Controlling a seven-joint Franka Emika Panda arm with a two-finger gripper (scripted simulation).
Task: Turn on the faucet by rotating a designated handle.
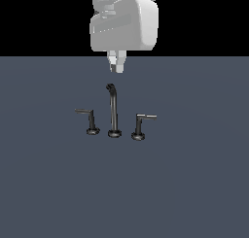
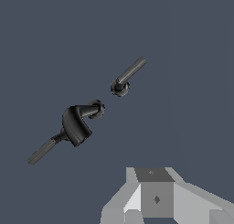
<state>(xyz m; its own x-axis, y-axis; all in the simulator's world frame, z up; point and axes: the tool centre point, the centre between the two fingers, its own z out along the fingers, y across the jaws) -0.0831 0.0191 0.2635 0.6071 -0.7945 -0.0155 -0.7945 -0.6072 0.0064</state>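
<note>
A: Exterior view: my gripper (image 1: 115, 67) hangs above the faucet (image 1: 113, 110), upper centre, touching nothing. Jaws look nearly closed, empty.

B: Designated handle (image 1: 141, 125)?

A: Centre-right, beside the spout. I see no contact, so I'd say reach and rotation are both left.

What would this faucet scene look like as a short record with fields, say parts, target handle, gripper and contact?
parts: faucet spout in the middle, one lever handle on each side
target handle: designated handle, on the exterior view's right, dark grey lever
other handle: matching dark grey lever, on the exterior view's left
gripper: gripper above the spout, fingers close together
contact: none, holding nothing
surface: plain dark floor
</note>
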